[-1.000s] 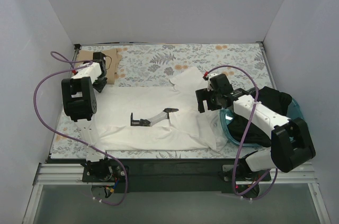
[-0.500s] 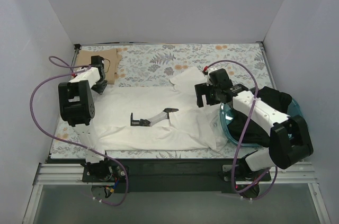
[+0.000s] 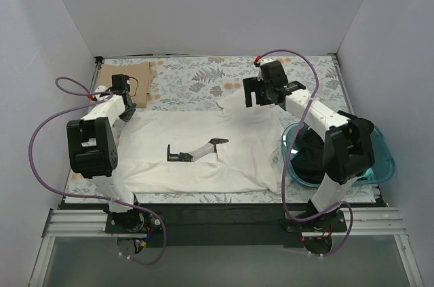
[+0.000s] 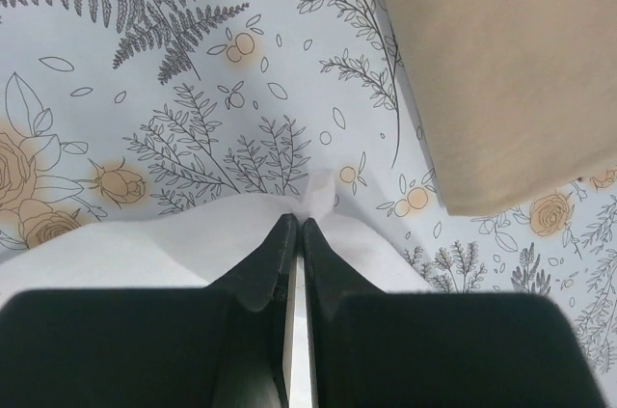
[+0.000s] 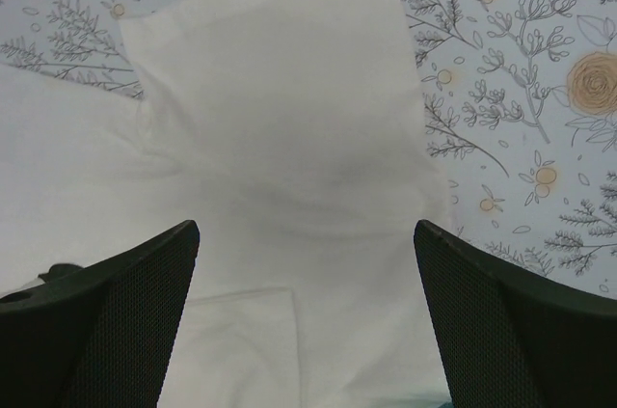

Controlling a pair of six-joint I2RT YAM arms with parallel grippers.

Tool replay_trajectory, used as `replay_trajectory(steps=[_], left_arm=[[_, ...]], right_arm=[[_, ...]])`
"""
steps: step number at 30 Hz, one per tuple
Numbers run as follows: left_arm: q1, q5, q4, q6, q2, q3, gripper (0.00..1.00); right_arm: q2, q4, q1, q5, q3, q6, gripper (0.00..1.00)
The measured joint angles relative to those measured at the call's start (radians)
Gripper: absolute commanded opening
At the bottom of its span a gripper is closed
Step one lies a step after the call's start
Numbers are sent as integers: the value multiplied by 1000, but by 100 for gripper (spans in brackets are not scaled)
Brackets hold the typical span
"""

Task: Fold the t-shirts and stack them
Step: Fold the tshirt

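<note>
Jaws on my left gripper are pinching a far corner of the white t-shirt, lying spread on the floral table; right gripper is hovering wide open over a sleeve; I'm guessing we're flattening before folding, so right is needing a grab there next; not seeing any readable writing.

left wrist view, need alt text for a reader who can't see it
The left gripper, jaws closed, pinches a small peak of the white t-shirt at its edge, over a floral tablecloth. A tan cardboard sheet lies at the upper right.
</note>
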Motion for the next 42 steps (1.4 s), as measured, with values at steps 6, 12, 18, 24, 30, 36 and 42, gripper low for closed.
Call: replay_trajectory(steps=[6, 12, 18, 24, 30, 36, 42], left_arm=[[0, -11, 9, 2, -5, -11, 0], [0, -14, 17, 2, -5, -16, 0], [0, -18, 24, 3, -5, -18, 0], [0, -23, 27, 7, -5, -18, 0], [0, -31, 27, 10, -5, -19, 0], [0, -32, 29, 10, -5, -25, 0], [0, -31, 33, 10, -5, -43, 0]], right_arm=[[193, 0, -27, 35, 188, -24, 98], [422, -5, -45, 63, 428, -52, 98], [661, -10, -52, 69, 678, -84, 98], [805, -11, -53, 45, 810, -98, 92], [794, 24, -53, 35, 763, -90, 62], [711, 27, -51, 49, 636, -82, 36], [670, 5, -51, 38, 583, -79, 1]])
